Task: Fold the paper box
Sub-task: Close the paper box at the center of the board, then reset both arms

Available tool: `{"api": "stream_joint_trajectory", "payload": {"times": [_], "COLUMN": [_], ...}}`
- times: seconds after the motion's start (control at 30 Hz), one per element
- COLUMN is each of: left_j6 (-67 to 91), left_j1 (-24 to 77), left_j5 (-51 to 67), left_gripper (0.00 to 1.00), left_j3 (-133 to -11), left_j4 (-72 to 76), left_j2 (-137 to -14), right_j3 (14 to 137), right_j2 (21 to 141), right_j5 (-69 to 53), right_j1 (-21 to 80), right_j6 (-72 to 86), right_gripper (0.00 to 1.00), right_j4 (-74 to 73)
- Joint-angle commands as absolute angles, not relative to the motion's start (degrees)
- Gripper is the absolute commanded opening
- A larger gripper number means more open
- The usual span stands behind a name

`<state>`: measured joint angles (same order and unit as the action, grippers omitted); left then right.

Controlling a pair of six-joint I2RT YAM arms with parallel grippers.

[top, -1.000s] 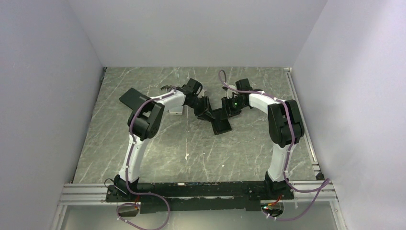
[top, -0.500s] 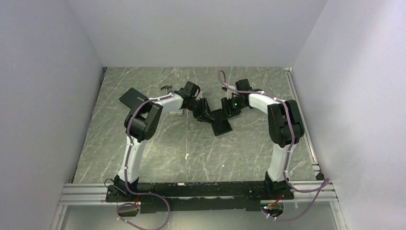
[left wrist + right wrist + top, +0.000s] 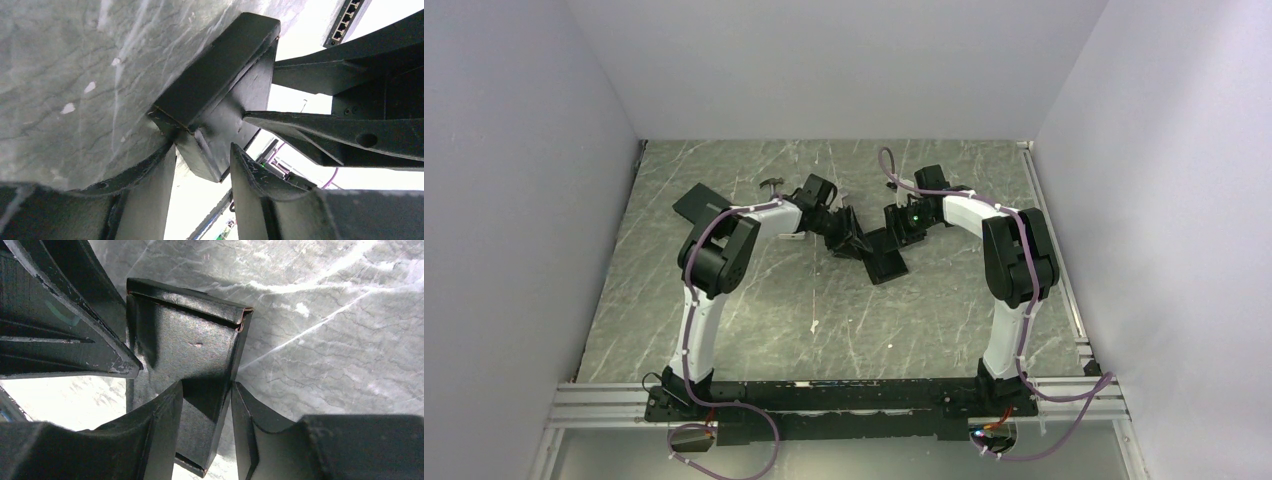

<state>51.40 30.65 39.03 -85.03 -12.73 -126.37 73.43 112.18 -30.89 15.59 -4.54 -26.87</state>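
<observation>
The paper box (image 3: 886, 262) is matte black, partly folded, and lies mid-table between both grippers. In the left wrist view the paper box (image 3: 220, 75) shows a raised wall and a corner dipping between the open fingers of my left gripper (image 3: 202, 145), whose left fingertip (image 3: 170, 150) touches that corner. In the right wrist view my right gripper (image 3: 207, 383) is open and straddles the right side wall of the paper box (image 3: 185, 335), one finger inside and one outside. From above, the left gripper (image 3: 842, 230) and right gripper (image 3: 894, 230) flank the box's far end.
A plain black slab (image 3: 699, 205) lies at the left, behind the left arm. A small silver-grey case (image 3: 788, 234) sits half hidden under the left forearm, and a small dark item (image 3: 771, 182) lies further back. Walls close three sides; a rail (image 3: 1064, 270) runs along the right.
The left arm has shifted slightly left and its wrist has turned, its gripper staying at the box's left side. The right arm and the box have hardly moved.
</observation>
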Motion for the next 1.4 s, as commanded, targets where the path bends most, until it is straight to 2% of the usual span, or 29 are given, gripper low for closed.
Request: {"api": "stream_joint_trajectory", "payload": {"times": [0.0, 0.23, 0.5, 0.97, 1.23, 1.3, 1.37], "left_j6": [52.2, 51.2, 50.0, 47.8, 43.9, 40.0, 36.2], "left_j1": [29.7, 29.0, 28.8, 27.6, 26.7, 26.4, 25.8], "left_j5": [40.8, 40.2, 39.5, 37.8, 33.3, 30.7, 26.3], "left_gripper": [0.49, 0.49, 0.49, 0.5, 0.52, 0.53, 0.62], "left_j3": [-83.8, -82.8, -83.0, -79.5, -73.5, -72.2, -70.0], "left_j4": [-10.2, -10.5, -12.2, -14.4, -12.3, -12.6, -13.0], "left_j2": [-122.6, -122.7, -122.5, -119.5, -109.3, -104.8, -98.6], "right_j3": [72.7, 72.4, 71.7, 71.1, 70.5, 69.5, 67.7], "right_j2": [112.0, 109.9, 107.4, 104.5, 98.8, 94.7, 89.5], "right_j5": [-30.3, -32.3, -35.2, -36.4, -34.4, -31.6, -28.8], "right_j1": [16.6, 15.6, 14.2, 12.8, 11.0, 9.6, 8.0], "right_j6": [-6.0, -5.7, -5.4, -7.3, -14.1, -17.6, -19.4], "right_gripper": [0.46, 0.6, 0.69, 0.72, 0.75, 0.81, 0.95], "right_j4": [-28.7, -28.2, -27.3, -27.6, -29.2, -28.8, -27.2]}}
